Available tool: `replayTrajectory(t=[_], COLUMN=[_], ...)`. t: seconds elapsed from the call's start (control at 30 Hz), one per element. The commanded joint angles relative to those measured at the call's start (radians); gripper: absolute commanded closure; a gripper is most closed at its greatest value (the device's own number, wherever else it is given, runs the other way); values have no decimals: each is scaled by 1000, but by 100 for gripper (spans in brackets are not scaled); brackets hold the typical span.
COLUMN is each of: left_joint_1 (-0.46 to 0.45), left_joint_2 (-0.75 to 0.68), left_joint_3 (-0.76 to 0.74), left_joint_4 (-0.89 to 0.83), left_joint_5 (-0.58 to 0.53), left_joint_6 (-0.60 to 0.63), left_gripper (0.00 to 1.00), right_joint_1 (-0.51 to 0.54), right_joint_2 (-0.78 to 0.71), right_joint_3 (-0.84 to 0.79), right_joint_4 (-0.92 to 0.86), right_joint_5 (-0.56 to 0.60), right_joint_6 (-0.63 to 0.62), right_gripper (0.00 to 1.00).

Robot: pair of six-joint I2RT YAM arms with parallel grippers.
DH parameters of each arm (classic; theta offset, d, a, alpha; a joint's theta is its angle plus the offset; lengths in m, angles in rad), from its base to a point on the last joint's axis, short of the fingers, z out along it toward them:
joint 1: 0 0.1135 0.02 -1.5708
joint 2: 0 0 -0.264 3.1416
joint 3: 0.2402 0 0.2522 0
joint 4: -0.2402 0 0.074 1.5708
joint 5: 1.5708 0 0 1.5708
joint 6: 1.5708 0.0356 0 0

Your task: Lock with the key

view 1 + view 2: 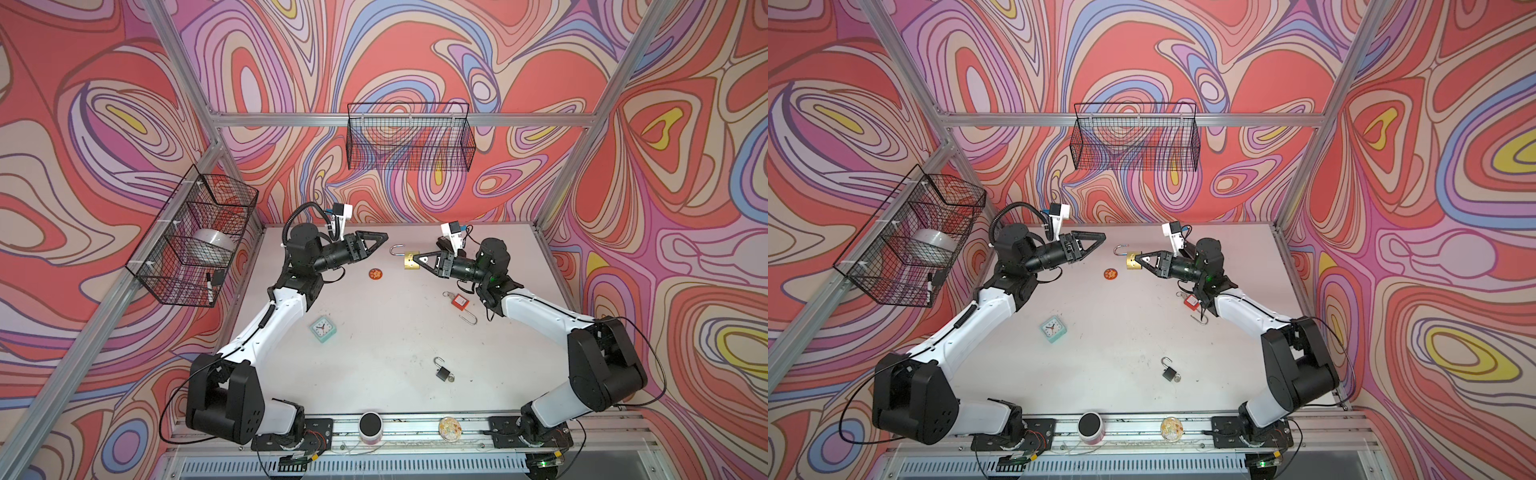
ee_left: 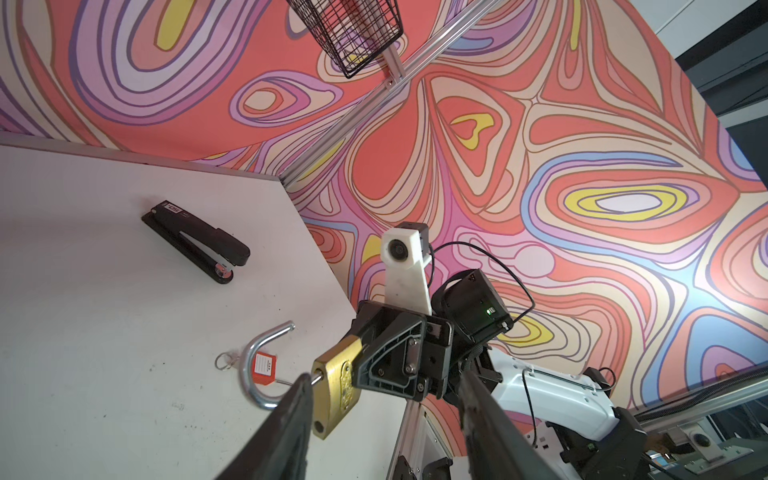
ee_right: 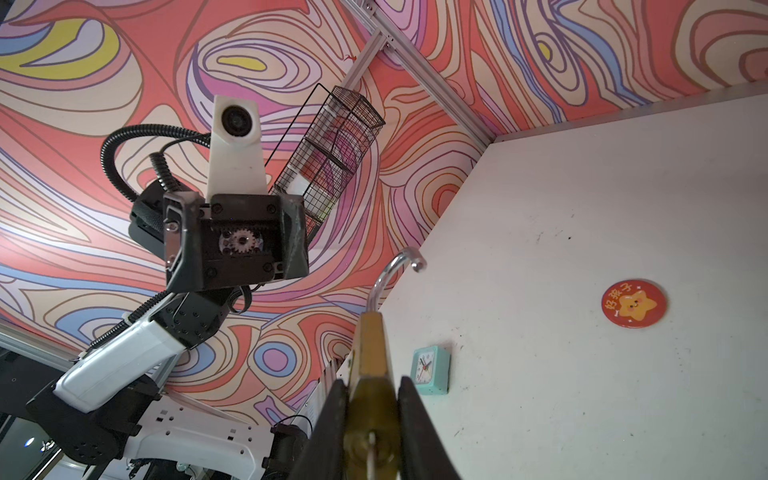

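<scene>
A brass padlock with its silver shackle swung open hangs above the far middle of the table. My right gripper is shut on the padlock body. In the right wrist view a thin silver key shaft sticks out of the keyhole between the fingers. My left gripper is open and holds nothing. It hovers just left of the padlock, pointing at it, and one finger overlaps the shackle end.
On the table lie a red padlock with a key ring, a black padlock, a teal clock, a red badge and a black stapler. Wire baskets hang on the walls. A cup stands at the front rail.
</scene>
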State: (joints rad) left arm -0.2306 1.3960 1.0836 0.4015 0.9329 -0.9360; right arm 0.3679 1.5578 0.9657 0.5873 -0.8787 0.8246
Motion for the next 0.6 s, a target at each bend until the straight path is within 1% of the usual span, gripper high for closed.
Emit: replayTrajectory(t=[0.0, 0.17, 0.3, 0.57], left_joint_1=[20, 28, 28, 28], left_joint_2=[1, -15, -38, -33], left_joint_3=[49, 79, 89, 103], left_joint_4=[-13, -118, -159, -214], left_joint_5=[64, 81, 85, 110], left_joint_6=[3, 63, 79, 98], left_gripper=[43, 42, 41, 39], right_joint_1=[4, 14, 23, 36], right_joint_2=[-38, -43, -42, -64], right_joint_3=[17, 6, 16, 26], right_joint_4=[60, 67, 31, 12], right_joint_5=[10, 1, -27, -55], right_joint_6=[-29, -84, -142, -161], right_gripper=[100, 100, 100, 100])
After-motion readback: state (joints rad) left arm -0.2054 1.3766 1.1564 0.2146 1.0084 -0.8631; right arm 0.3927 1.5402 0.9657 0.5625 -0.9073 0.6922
